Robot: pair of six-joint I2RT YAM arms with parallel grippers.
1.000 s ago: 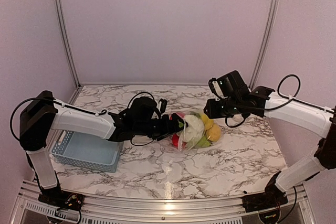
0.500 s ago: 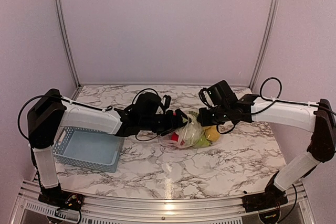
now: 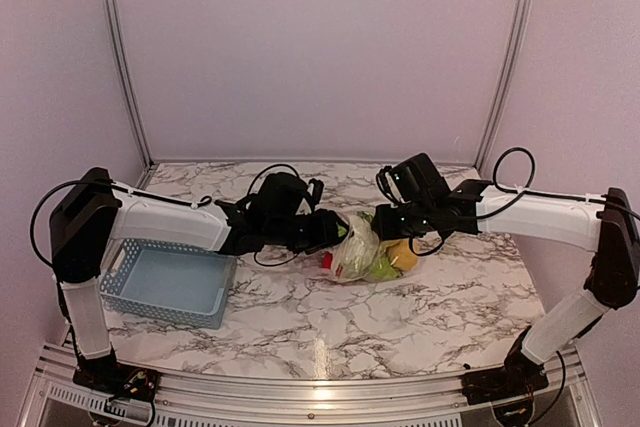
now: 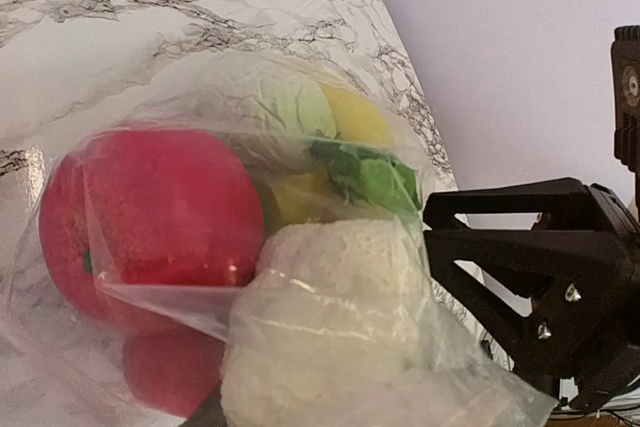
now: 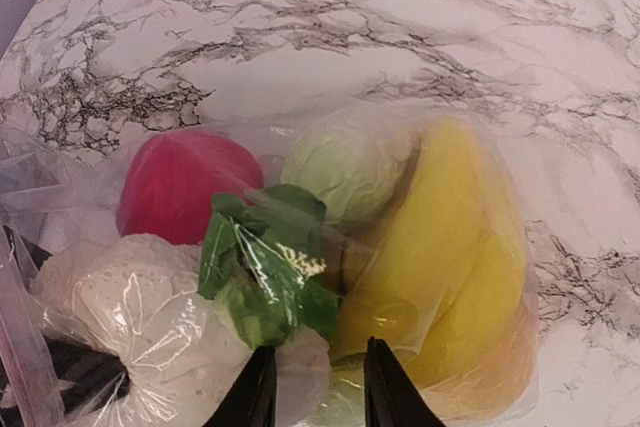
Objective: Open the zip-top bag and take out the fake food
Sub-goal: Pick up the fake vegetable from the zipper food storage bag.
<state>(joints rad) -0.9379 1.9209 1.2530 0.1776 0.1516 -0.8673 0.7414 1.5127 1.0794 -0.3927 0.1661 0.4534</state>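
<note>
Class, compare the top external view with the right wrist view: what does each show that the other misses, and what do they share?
Only the top external view shows the light blue basket, the left arm and the right arm. Only the right wrist view makes out the dark green leaf and the pale cabbage inside the plastic. Both show the zip-top bag, the red apple, the yellow bananas, the right gripper and the marble table.

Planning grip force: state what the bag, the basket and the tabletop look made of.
The zip-top bag: thin clear plastic film, glossy; creases and glare show. The basket: light blue rigid-looking plastic, lattice walls, probably moulded. The tabletop: marble-patterned, smooth, reflecting light; stone or laminate cannot be told.
</note>
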